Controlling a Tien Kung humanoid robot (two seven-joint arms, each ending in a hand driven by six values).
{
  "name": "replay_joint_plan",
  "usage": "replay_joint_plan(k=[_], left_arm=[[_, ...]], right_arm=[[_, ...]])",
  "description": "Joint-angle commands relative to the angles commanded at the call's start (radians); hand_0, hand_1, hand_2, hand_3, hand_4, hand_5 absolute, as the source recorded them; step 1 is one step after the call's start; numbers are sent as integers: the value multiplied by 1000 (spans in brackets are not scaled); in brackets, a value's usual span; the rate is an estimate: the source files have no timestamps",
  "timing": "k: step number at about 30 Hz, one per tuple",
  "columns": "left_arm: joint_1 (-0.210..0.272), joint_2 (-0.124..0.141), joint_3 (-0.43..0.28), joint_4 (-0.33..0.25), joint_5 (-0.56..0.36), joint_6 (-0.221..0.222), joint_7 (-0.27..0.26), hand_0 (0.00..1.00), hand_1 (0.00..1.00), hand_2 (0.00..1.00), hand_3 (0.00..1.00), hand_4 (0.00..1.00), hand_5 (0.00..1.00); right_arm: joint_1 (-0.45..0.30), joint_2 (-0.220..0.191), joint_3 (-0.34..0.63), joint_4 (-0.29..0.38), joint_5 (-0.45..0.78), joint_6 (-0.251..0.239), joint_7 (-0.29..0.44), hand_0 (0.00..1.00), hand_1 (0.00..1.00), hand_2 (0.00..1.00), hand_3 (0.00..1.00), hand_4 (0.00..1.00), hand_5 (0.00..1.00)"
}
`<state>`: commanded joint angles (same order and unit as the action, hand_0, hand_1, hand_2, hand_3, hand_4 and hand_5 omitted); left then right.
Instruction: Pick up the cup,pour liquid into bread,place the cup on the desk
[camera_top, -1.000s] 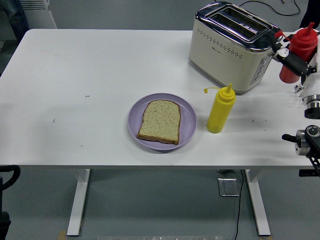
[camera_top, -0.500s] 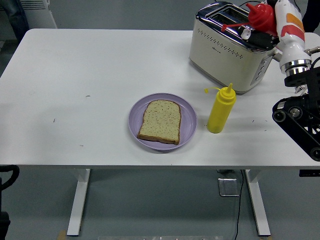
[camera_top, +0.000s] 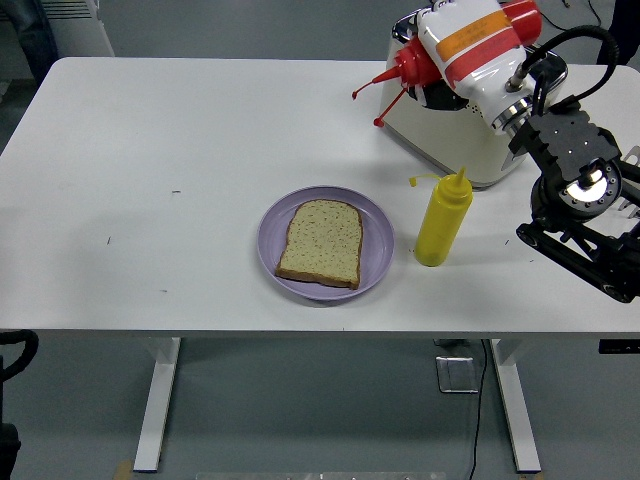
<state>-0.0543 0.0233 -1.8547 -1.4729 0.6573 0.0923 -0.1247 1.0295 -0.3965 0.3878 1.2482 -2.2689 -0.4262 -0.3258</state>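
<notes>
We see the right hand raised above the table's far right, clenched around a red squeeze bottle tipped on its side, nozzle pointing left, in front of the cream toaster. The bottle hangs well apart from the bread slice, which lies on a purple plate near the front edge. A yellow squeeze bottle stands upright just right of the plate. The white table stands on a grey floor.
</notes>
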Motion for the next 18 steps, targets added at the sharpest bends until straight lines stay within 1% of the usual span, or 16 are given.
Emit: replay_joint_plan(k=[5,8,12,14,16,18], left_arm=[[0,1,-4,-1,0,0,0,720,743,753,678,660,998],[0,1,-4,0,0,0,0,720,743,753,678,660,998],[2,1,-4,0,0,0,-1,720,743,753,678,660,998],[2,2,-4,0,-1,0,-1,720,743,753,678,660,998],[1,1,-3,0,-1,0,-1,720,743,753,678,660,998],[1,0,-2,0,-1,0,0,720,743,753,678,660,998]], right_arm=[[22,-14,-17,-18,0,2,9,21,47,175,305,844,338],[23,-21,14,-22,0,-1,8,21,47,175,305,844,338],[17,-17,41,-20,0,-8,5,25,48,178,308,839,335],[25,-15,13,-16,0,-11,6,25,48,178,308,839,335],[42,-14,-62,-13,0,-7,9,31,50,183,309,832,331],[44,-9,-113,-13,0,-3,10,31,50,183,309,832,331]])
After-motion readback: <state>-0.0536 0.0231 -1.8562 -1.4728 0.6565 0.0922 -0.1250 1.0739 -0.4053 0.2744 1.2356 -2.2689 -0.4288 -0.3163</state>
